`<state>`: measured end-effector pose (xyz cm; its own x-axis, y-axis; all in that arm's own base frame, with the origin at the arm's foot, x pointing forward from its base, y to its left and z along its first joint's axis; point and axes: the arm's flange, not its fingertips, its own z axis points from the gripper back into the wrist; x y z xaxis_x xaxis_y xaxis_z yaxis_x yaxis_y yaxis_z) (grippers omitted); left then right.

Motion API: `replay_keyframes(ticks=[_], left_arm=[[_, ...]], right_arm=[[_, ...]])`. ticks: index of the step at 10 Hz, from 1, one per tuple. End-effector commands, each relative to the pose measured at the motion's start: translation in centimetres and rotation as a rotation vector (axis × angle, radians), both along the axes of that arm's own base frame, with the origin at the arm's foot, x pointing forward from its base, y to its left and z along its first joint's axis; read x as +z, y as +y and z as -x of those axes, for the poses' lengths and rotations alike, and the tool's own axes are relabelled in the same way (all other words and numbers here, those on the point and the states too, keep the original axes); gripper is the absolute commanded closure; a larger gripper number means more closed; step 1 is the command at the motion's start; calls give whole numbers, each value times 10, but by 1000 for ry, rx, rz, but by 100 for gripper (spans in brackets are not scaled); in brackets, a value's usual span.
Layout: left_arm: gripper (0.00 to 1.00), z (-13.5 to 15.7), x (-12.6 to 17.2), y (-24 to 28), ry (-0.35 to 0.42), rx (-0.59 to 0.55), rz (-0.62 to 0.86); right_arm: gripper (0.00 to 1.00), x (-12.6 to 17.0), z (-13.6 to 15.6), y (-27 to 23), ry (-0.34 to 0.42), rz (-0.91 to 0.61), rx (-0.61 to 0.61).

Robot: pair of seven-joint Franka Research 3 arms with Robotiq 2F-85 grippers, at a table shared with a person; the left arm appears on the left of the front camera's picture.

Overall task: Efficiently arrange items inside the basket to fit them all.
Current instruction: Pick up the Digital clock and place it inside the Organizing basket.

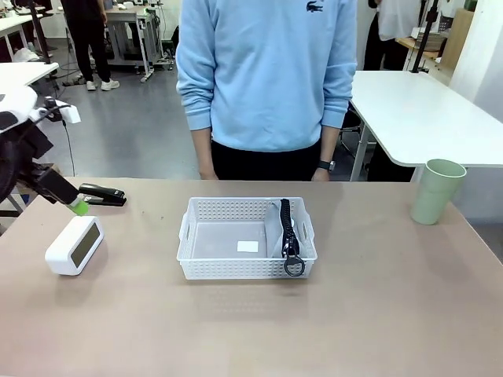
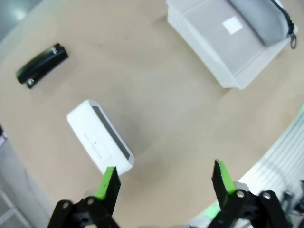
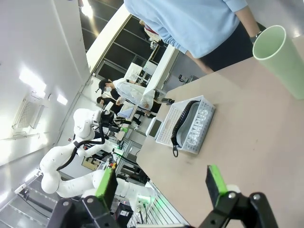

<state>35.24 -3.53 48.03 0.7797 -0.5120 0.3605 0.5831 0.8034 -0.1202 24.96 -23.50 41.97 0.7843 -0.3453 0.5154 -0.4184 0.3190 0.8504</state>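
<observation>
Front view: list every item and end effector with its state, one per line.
Basket, upright on the table, holding the pouch.
CAMPUS pouch, on edge against the basket's right wall.
White boxy device, on the table, outside the basket.
Black stapler, closed, outside the basket.
Pale green cup, upright, outside the basket.
Left end effector, open, empty.
Right end effector, open, empty.

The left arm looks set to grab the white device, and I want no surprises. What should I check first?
1. Left gripper open: ok.
2. Device centred between its fingers: not ok, it lies toward one finger.
3. Stapler clear of the device: ok, they lie apart.
4. Free room in basket: ok, pouch stands on edge at one side.
5. Right gripper out of the way: ok, open and empty, on the side of the cup.
</observation>
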Motion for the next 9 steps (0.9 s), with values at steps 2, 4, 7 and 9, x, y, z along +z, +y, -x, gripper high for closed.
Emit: replay_keyframes(ticks=[2, 4, 7, 9], left_arm=[[0, -24, -7, 8, 77, 129, -33], [0, -43, -19, 23, 160, 215, -81], [0, -59, -31, 29, 210, 272, -107], [0, -64, -35, 30, 212, 326, -136]], right_arm=[[0, 2, -2, -1, -36, -9, -6], [0, 2, -2, -1, -36, -9, -6], [0, 2, -2, -1, -36, -9, -6], [0, 2, -2, -1, -36, -9, -6]])
